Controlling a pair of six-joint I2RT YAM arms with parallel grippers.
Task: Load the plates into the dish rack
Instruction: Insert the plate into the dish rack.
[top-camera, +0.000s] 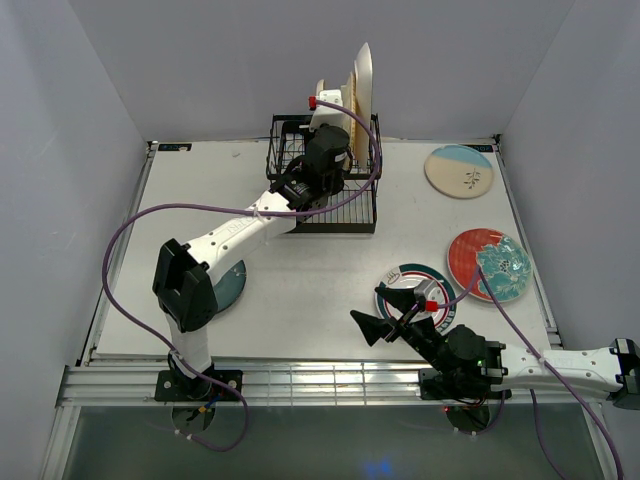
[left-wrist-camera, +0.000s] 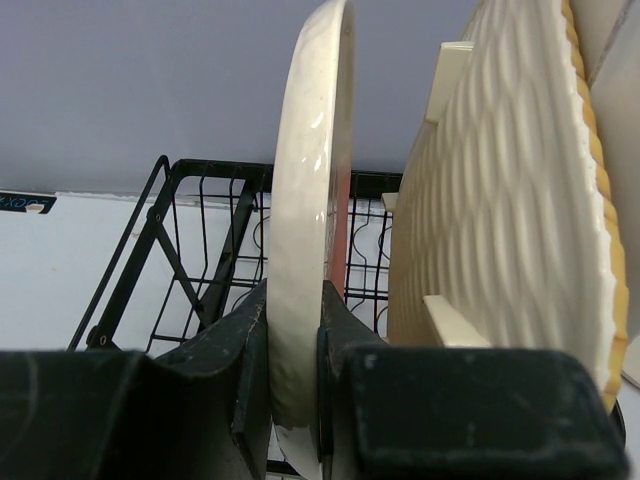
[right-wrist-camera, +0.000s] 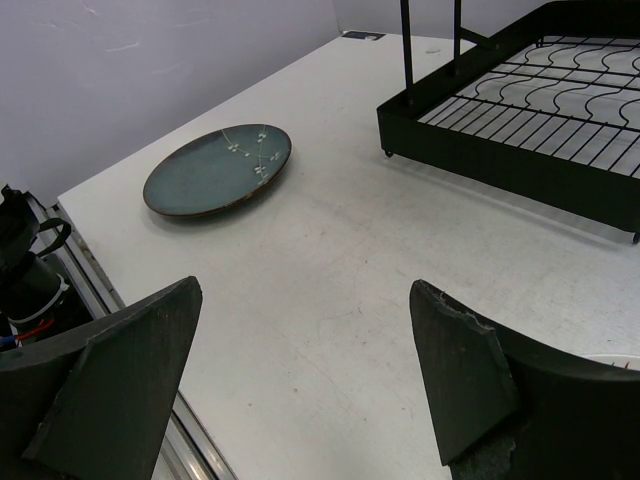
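the left gripper (left-wrist-camera: 296, 352) is clamped on the lower edge of a cream plate (left-wrist-camera: 310, 200). in the left wrist view this plate stands upright and edge-on at the centre of the frame, with one dark finger (left-wrist-camera: 243, 365) pressed on its left face and the other on its right face, so the rim sits deep between the jaws. the right face of the plate looks a little pinkish. just to its right stands the yellow woven square plate (left-wrist-camera: 510, 210), also upright, near the cream plate but not touching it where i can see. at the far right edge a third, white plate (left-wrist-camera: 612, 70) shows only as a strip. behind and below them are the black wires of the dish rack (top-camera: 335, 228), which stands at the upper centre of the table (top-camera: 320, 290) in the top view.

the right gripper (right-wrist-camera: 300, 375) is well above the table at the lower right of the top view, with its jaws wide apart and nothing between them. beside it lies the white plate with teal-red rim (top-camera: 425, 278), flat and partly covered by the gripper. the red-teal floral plate (top-camera: 490, 264) lies flat just to its right, and the cream-and-blue plate (top-camera: 459, 170) lies flat at the upper right. the dark teal plate (right-wrist-camera: 218, 168) lies flat at the left, partly under the left arm.
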